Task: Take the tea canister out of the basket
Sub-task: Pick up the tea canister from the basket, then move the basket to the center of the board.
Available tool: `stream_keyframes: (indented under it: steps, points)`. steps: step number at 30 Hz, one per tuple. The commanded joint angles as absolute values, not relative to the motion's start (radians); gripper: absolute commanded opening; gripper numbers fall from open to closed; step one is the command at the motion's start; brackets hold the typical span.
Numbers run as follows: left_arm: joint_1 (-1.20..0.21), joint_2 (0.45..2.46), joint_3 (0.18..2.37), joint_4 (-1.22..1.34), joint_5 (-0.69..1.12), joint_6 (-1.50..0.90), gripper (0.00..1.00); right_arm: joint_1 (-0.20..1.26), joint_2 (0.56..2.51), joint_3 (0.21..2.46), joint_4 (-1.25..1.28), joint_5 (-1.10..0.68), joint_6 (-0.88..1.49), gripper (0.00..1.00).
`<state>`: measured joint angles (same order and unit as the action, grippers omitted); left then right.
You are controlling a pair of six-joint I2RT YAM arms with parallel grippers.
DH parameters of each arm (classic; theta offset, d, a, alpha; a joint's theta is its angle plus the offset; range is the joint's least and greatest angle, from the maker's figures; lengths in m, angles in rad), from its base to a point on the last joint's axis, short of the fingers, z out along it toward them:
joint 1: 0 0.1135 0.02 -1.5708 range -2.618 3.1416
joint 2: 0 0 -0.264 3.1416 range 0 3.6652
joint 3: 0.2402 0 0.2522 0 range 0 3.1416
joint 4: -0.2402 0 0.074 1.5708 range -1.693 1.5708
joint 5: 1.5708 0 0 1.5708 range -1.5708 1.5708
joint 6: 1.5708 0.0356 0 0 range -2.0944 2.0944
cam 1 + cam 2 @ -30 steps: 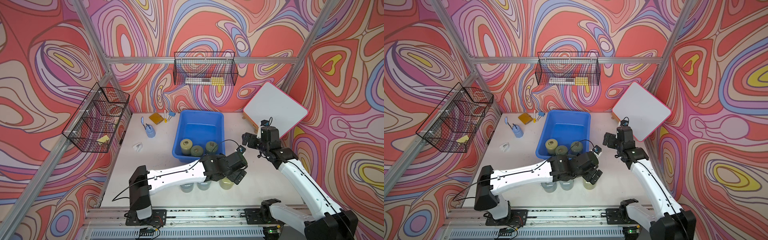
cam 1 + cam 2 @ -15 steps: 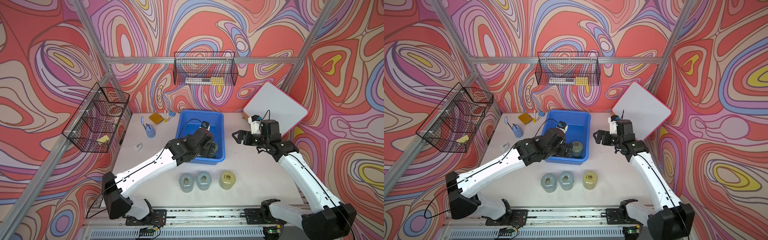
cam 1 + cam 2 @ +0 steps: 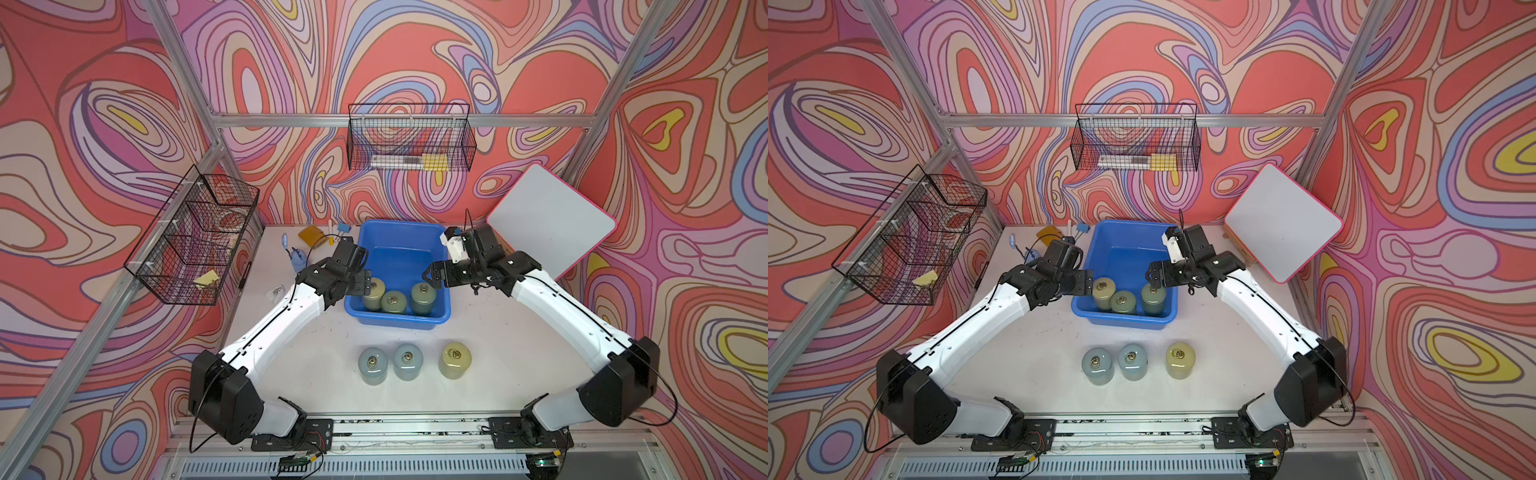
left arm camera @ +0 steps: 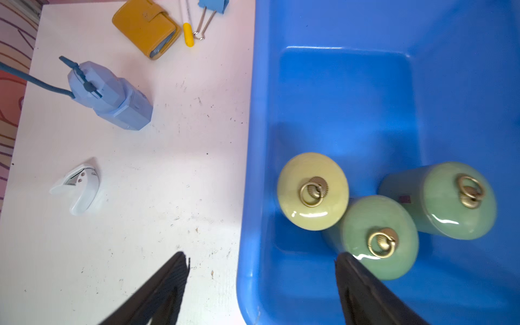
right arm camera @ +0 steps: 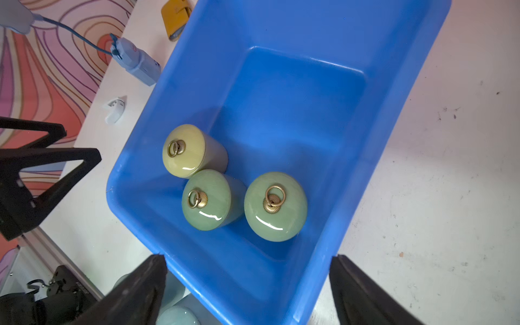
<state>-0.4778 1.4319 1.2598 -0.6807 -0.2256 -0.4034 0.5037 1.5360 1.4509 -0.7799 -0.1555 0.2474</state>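
While three tea canisters [image 3: 393, 301] stand upright at the 6 o'clock end of the basket [image 3: 398, 323], my left hand [image 3: 365, 281] and my right hand [image 3: 429, 277] are both wide open and empty. I think I should lower the right one straight around the green canister [image 3: 423, 293] at 3 o'clock, clear of its neighbour and the wall.

No text, label or number can be read on anything
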Motion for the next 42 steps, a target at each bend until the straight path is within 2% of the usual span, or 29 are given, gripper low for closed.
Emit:
stream_keyframes:
  steps: [1,9,16,23,28,35,42]
  points:
    - [-0.452,1.479,1.255,-0.652,-0.181,-0.385,0.79,0.553,1.614,1.542,-0.913,-0.025,0.22,0.92]
    - [-0.402,1.586,1.272,-0.627,-0.141,-0.392,0.69,0.605,1.765,1.704,-1.089,0.071,0.259,0.92]
    - [-0.392,1.65,1.279,-0.6,-0.136,-0.394,0.52,0.624,1.851,1.756,-1.147,0.115,0.273,0.92]
    - [-0.384,1.676,1.281,-0.565,-0.108,-0.409,0.21,0.627,1.887,1.777,-1.164,0.121,0.284,0.91]
    - [-0.381,1.697,1.286,-0.547,-0.088,-0.424,0.08,0.627,1.924,1.789,-1.17,0.141,0.286,0.91]
    - [-0.373,1.734,1.306,-0.529,-0.084,-0.435,0.03,0.625,1.997,1.868,-1.188,0.179,0.284,0.92]
    - [-0.351,1.774,1.343,-0.52,-0.073,-0.422,0.02,0.586,2.094,1.975,-1.213,0.151,0.293,0.92]
